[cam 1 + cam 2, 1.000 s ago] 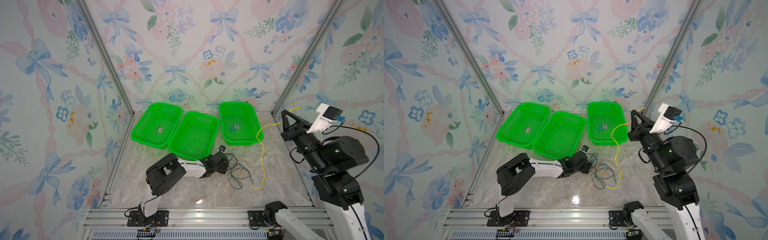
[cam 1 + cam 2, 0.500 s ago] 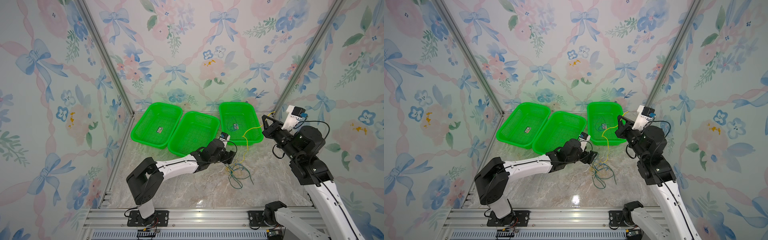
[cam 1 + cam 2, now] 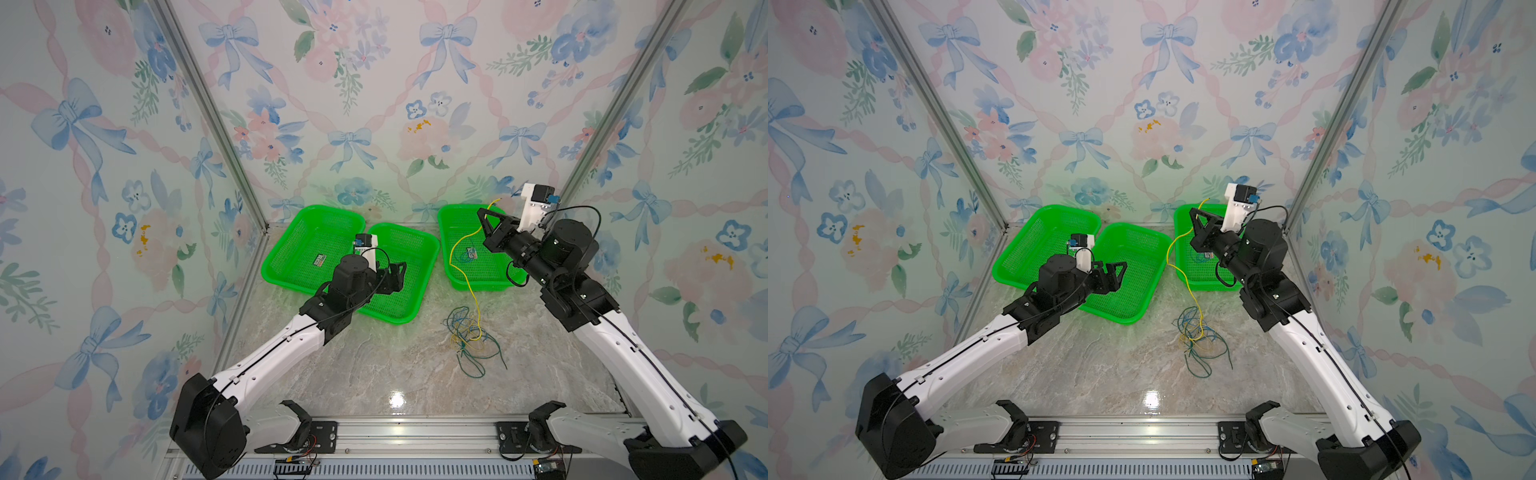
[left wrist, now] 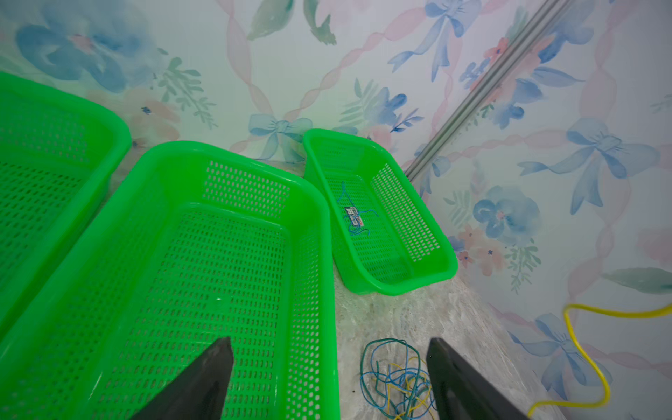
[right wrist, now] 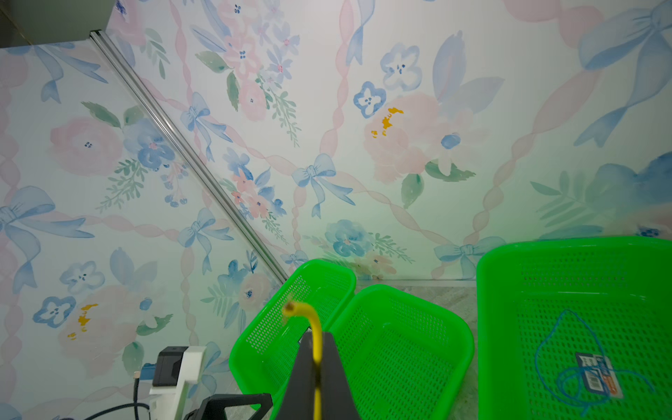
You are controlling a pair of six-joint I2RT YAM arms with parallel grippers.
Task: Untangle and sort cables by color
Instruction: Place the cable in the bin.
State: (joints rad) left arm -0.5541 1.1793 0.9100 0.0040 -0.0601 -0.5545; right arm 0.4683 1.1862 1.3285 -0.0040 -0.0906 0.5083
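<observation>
I count one cable sorted so far. A thin blue cable (image 4: pixel 355 231) lies curled on the floor of the right-hand green perforated plastic basket (image 3: pixel 490 286). I see no cable in the middle green basket (image 3: pixel 409 318) or the left green basket (image 3: pixel 282 257).

A second one is in hand. My right end effector (image 5: pixel 315 342) is clenched on a thin yellow cable (image 5: pixel 312 320) close to its free end and holds it up above the right basket. From there the yellow cable hangs down across that basket's front rim. Its lower end hangs free over the tangle of blue, yellow and dark green cables (image 3: pixel 469 336) on the marble-patterned worktop (image 3: pixel 374 365), just in front of the baskets, so I judge it fully freed.

My left end effector (image 4: pixel 330 342) is released, its jaws wide apart with nothing between them. It hovers over the near edge of the middle basket, beside the tangle.

The yellow cable has yet to be given a basket other than the blue one's. Then come the remaining blue, yellow and dark green strands. By my reckoning I am early in the job, with most of the pile unsorted.
</observation>
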